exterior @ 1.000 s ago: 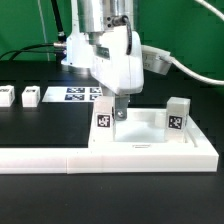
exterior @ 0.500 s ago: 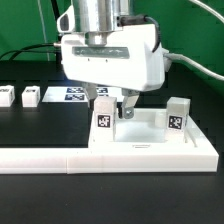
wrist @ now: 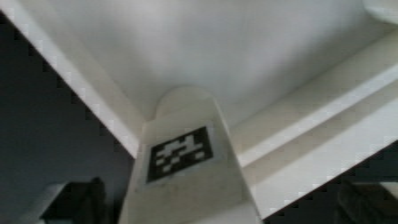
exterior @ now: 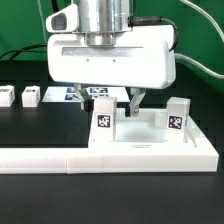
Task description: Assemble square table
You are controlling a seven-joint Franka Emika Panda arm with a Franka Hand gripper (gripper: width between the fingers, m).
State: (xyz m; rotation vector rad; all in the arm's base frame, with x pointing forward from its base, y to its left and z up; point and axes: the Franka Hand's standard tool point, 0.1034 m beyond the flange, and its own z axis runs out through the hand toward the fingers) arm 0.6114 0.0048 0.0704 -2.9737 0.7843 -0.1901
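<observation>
The white two-finger gripper (exterior: 111, 104) has swung about its upright axis. A second ago its narrow side faced the exterior view; now its broad face does. Its jaws stand open, one finger on each side of the short white block leg with a black-and-white tag (exterior: 104, 119), with gaps showing. The leg's tag faces as before, so the leg has not turned. It stands upright at the exterior view's left end of the white square tray-like tabletop (exterior: 150, 148) on the black desk (exterior: 40, 125). The wrist is probably resetting for another screwing turn.
</observation>
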